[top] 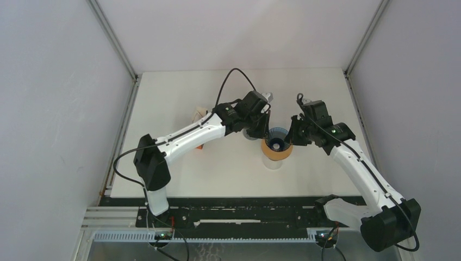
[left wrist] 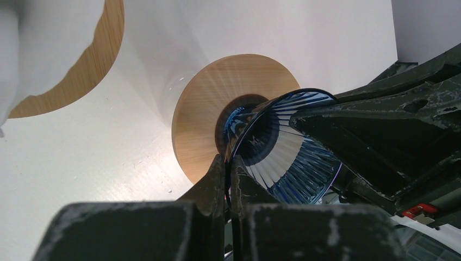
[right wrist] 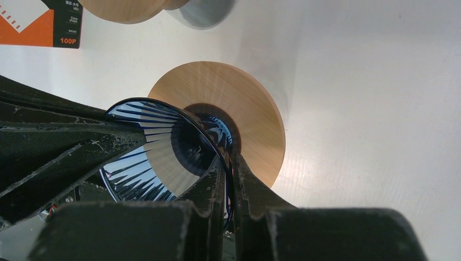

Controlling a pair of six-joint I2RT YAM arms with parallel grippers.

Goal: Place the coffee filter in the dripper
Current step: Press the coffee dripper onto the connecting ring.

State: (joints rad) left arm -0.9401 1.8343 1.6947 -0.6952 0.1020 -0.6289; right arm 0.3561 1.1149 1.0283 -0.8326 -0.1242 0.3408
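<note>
Two-sided hold noted: the blue ribbed dripper (top: 277,142) is pinched at its rim by the left gripper (left wrist: 228,160) and the right gripper (right wrist: 229,160), above a wooden disc (right wrist: 255,119). "100P" is read on the orange filter pack (right wrist: 38,24), lying well apart.

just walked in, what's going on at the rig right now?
Both arms are on the blue ribbed glass dripper, which sits in a round wooden collar. The left claw and the right claw each pinch its rim from opposite sides. No paper filter is in it yet. The orange printed box, probably the filter pack, lies off to the left, untouched.
</note>
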